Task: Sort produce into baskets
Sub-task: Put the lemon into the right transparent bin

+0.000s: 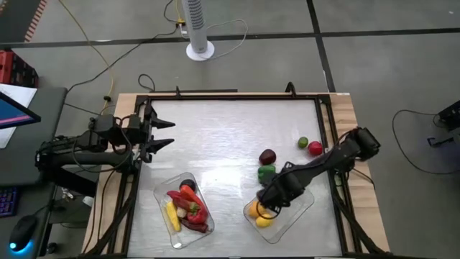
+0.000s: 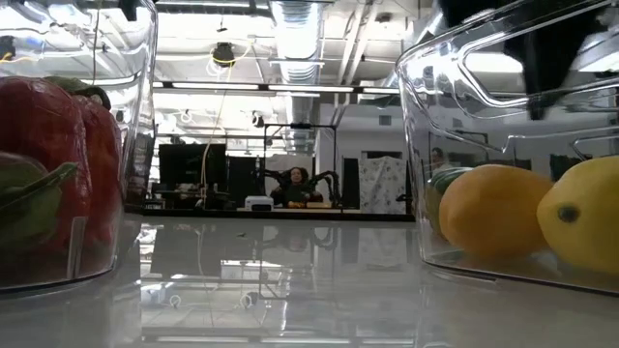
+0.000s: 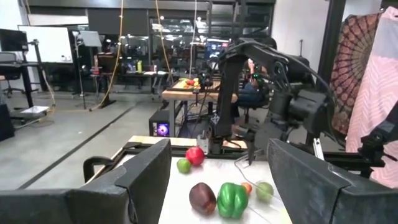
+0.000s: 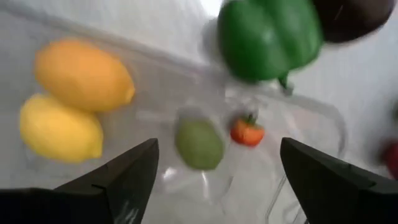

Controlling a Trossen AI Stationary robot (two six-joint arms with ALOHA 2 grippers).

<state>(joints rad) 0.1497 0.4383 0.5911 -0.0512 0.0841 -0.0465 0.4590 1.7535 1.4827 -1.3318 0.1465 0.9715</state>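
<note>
My right gripper [image 1: 270, 202] [image 4: 217, 149] hangs open over the right clear basket [image 1: 302, 208]. In that basket lie an orange piece [image 4: 84, 73], a yellow piece [image 4: 60, 129], a small green piece [image 4: 199, 144] and a small red-orange piece [image 4: 247, 132]. A green pepper [image 1: 267, 172] and a dark purple piece [image 1: 267, 156] rest on the table just beyond the basket. The left basket [image 1: 164, 193] holds red chillies [image 1: 188, 205] and yellow corn [image 1: 172, 215]. My left gripper [image 1: 162, 133] is open and empty at the table's left edge.
A small green fruit [image 1: 302, 143] and a red fruit [image 1: 315, 148] lie near the table's right edge. The middle and far part of the table [image 1: 230, 122] is bare metal. A black frame [image 1: 327, 108] borders the table.
</note>
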